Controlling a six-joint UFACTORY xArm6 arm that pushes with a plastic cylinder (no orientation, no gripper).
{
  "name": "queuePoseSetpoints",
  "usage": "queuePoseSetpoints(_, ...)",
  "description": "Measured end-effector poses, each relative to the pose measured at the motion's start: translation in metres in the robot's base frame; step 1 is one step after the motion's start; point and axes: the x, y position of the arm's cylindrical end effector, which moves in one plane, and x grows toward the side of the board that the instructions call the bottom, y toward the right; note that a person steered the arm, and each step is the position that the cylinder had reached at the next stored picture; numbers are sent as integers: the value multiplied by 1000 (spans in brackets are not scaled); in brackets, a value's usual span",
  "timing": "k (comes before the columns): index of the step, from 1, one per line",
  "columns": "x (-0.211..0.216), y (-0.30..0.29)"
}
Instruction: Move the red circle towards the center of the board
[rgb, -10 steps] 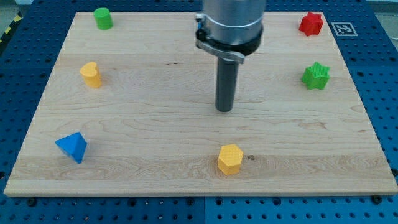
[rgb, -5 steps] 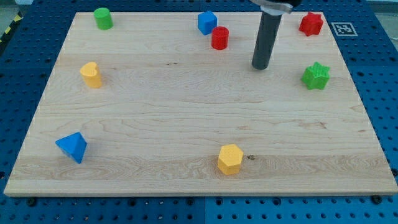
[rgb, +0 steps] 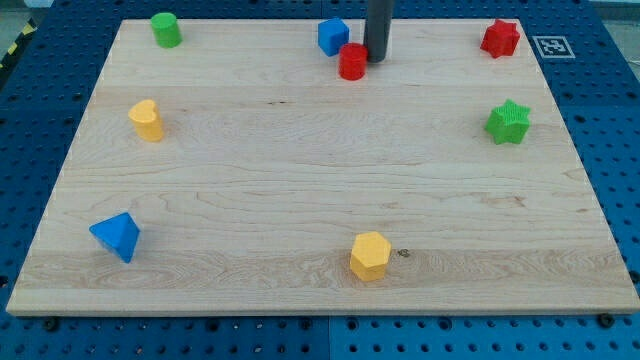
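Observation:
The red circle (rgb: 352, 62) is a small red cylinder near the top middle of the wooden board (rgb: 300, 180). A blue cube (rgb: 332, 36) sits just to its upper left, close to it. My tip (rgb: 376, 61) is right beside the red circle, on its right and slightly behind it, at or near contact. The rod rises straight out of the view's top.
A green cylinder (rgb: 165, 29) sits at top left and a red star (rgb: 500, 38) at top right. A green star (rgb: 508, 122) is at the right, a yellow block (rgb: 146, 119) at the left, a blue pyramid (rgb: 116, 235) at bottom left, a yellow hexagon (rgb: 369, 255) at bottom middle.
My tip moved from the board's middle up and right, then back left and up to the red circle's right side. The red circle and the blue cube came into view and have not moved.

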Motion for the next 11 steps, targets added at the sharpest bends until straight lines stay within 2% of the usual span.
queuePoseSetpoints(6,24,-37)
queuePoseSetpoints(8,-18,-114)
queuePoseSetpoints(9,7,-107)
queuePoseSetpoints(10,14,-68)
queuePoseSetpoints(11,14,-68)
